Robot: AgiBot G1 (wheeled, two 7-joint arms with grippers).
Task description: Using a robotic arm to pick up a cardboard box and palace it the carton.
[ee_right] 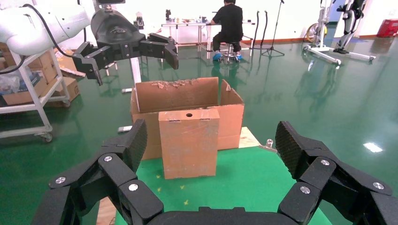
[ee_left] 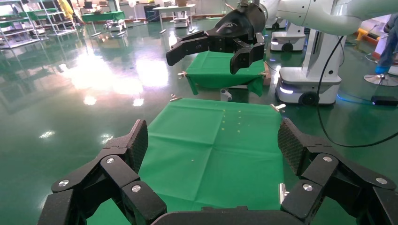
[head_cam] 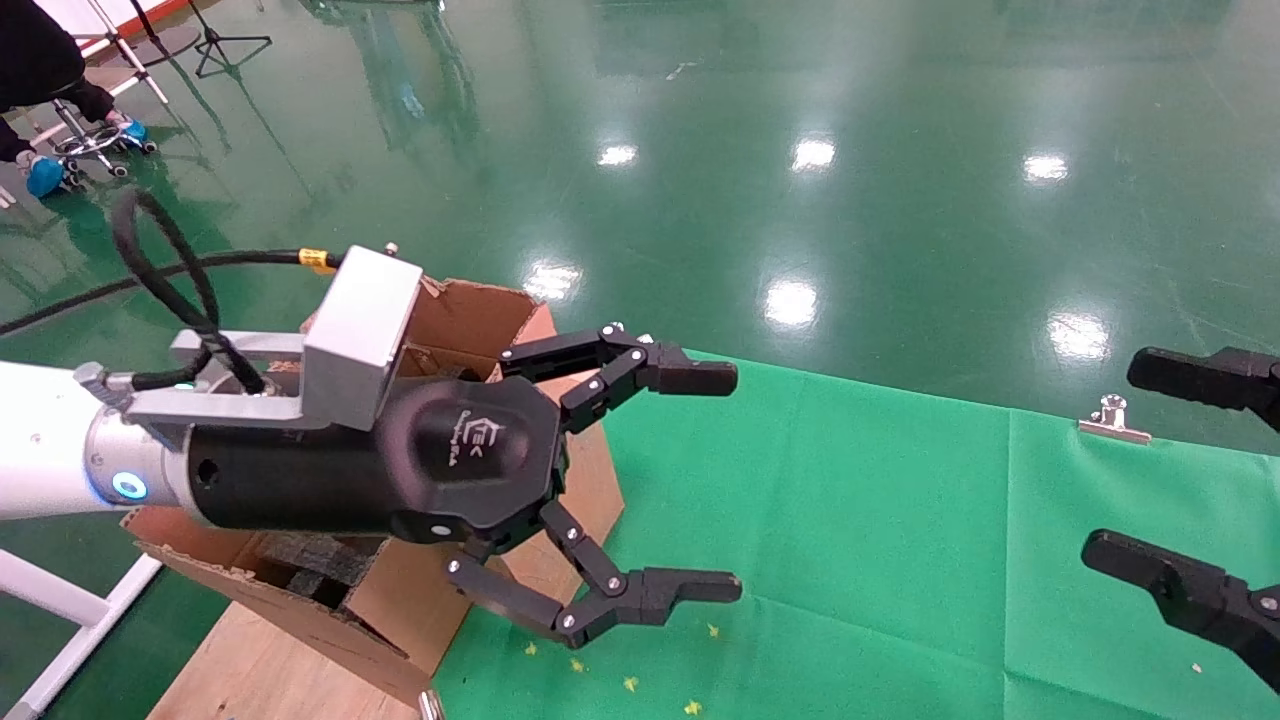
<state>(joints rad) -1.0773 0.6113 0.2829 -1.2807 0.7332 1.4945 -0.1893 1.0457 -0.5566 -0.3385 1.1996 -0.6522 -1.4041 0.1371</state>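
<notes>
One reddish-brown cardboard box (ee_right: 189,143) — upright, round-holed, ungripped

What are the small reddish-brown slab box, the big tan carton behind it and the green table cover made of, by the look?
Small reddish-brown slab box: likely cardboard, matte, scuffed faces, one punched round hole. Big tan carton: corrugated board, ragged torn flap edges. Green table cover: seemingly cloth, matte, with fold creases, metal clips at its edges.
</notes>
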